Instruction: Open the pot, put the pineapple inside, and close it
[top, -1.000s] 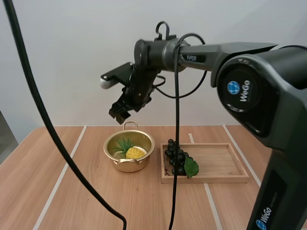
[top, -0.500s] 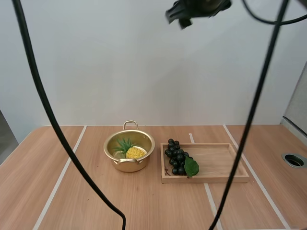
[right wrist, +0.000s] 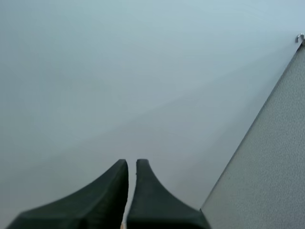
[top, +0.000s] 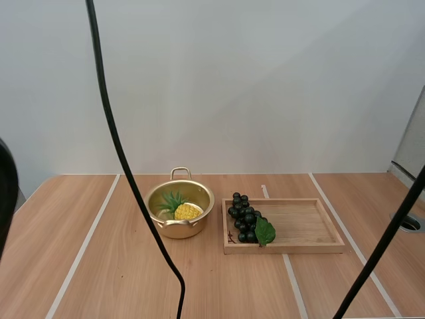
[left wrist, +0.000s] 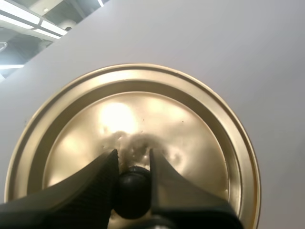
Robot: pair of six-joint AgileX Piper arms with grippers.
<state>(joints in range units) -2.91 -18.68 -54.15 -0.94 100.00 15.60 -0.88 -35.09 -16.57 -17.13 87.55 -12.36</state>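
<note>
Gold lid (left wrist: pixel 167 124) in left jaws | right jaws closed, empty | high: pineapple (top: pixel 186 211) in pot (top: pixel 178 230)

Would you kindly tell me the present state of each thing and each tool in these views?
pot: open, upright, pineapple inside.
pineapple: lying inside the pot.
lid: off the pot, gripped by its knob.
left tool: shut on the knob of the lid.
right tool: shut, empty.
grapes: lying at the tray's end nearest the pot.
tray: flat, holding the grapes.
</note>
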